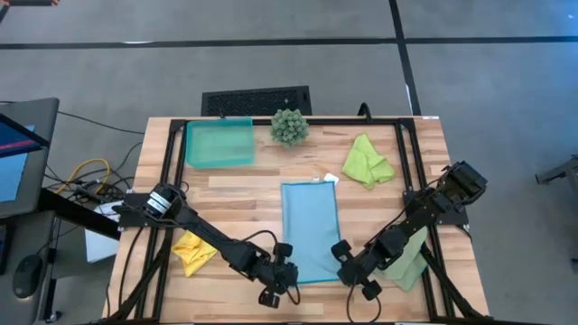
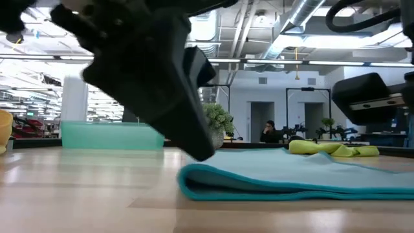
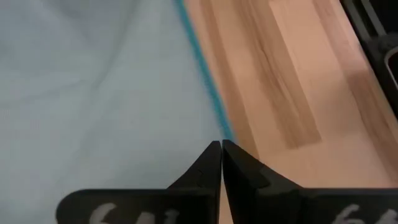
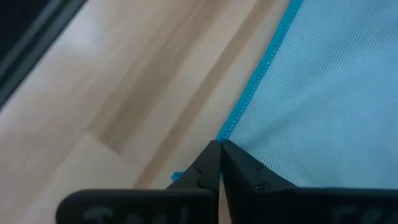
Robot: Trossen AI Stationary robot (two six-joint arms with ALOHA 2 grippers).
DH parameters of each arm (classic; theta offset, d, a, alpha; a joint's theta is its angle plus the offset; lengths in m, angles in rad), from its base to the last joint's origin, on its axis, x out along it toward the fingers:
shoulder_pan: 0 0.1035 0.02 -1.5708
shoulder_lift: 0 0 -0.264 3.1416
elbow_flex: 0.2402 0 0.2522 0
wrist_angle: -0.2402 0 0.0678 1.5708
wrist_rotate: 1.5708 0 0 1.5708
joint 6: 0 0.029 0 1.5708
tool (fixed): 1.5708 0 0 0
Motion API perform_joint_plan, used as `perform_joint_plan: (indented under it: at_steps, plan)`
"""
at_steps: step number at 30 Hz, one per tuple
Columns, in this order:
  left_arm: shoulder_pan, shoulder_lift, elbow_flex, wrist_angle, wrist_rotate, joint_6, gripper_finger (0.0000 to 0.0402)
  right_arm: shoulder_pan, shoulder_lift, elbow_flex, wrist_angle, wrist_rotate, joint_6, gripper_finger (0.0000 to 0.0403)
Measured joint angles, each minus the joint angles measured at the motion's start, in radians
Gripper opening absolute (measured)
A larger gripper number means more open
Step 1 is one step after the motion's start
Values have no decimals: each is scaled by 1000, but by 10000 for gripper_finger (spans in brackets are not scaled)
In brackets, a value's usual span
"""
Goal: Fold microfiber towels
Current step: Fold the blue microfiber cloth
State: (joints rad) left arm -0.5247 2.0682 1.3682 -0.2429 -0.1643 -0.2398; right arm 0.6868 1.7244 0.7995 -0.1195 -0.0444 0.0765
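The light blue towel (image 1: 312, 230) lies flat at the table's middle as a long rectangle. The low view shows its doubled, rounded edge (image 2: 191, 180). My left gripper (image 1: 291, 275) is shut at the towel's near left corner, and my right gripper (image 1: 343, 271) is shut at its near right corner. The lime green towel (image 1: 368, 162) lies bunched at the far right. The yellow towel (image 1: 192, 251) lies crumpled under my left arm. The pale sage towel (image 1: 411, 266) lies partly hidden beneath my right arm. My left gripper's shut fingertips (image 3: 211, 155) come down slanting from the table's left onto the towel's trimmed near edge (image 3: 214, 121). Whether cloth sits between them I cannot tell. The towel lies flat on the table. My right gripper's shut fingertips (image 4: 233, 155) meet the trimmed near edge (image 4: 239, 115), slanting down from the right. A bit of blue trim (image 4: 176, 177) shows beside one finger. Whether cloth is pinched I cannot tell.
A teal plastic tray (image 1: 219, 143) stands at the far left, with a spiky green plant (image 1: 290, 126) beside it at the far edge. A black frame rail (image 1: 167, 181) runs along the table's sides. Bare wood (image 1: 244, 203) lies left of the blue towel.
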Motion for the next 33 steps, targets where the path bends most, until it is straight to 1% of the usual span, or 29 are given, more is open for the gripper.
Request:
perform_joint_plan:
  at_steps: [4, 6, 9, 12, 15, 18, 21, 24, 26, 29, 31, 33]
  plan:
    - [1, 11, 1, 0, 1, 7, 6, 0, -38, -4, -17, -94, 3, 67]
    - [0, 12, 1, -4, 3, 0, 6, 0, -74, -4, -12, -108, -8, 82]
    - [0, 12, 1, -17, 3, -3, 6, -7, -128, -37, -14, -104, -30, 101]
    - [-8, 10, 1, -11, -9, 0, 6, -44, -178, -83, 16, -37, -14, 112]
    - [-12, 10, 1, 4, -25, 13, 6, -96, -208, -153, 100, 85, 36, 112]
    - [-8, 12, 1, 55, 8, 51, 6, -171, -208, -207, 152, 138, 113, 107]
    - [5, 29, 2, 62, 50, 64, 6, -241, -186, -235, 155, 147, 187, 99]
    - [17, 47, 3, 32, 74, 7, 6, -277, -174, -250, 126, 114, 217, 92]
    - [18, 45, 4, -5, 80, -27, 6, -279, -172, -250, 97, 90, 226, 87]
    - [17, 44, 4, -11, 97, -74, 6, -255, -190, -250, 85, 82, 227, 81]
    - [9, 37, 9, -8, 128, -61, 6, -235, -216, -252, 77, 67, 211, 77]
    - [-7, 35, 22, 13, 127, -19, 6, -223, -256, -251, 95, 76, 193, 73]
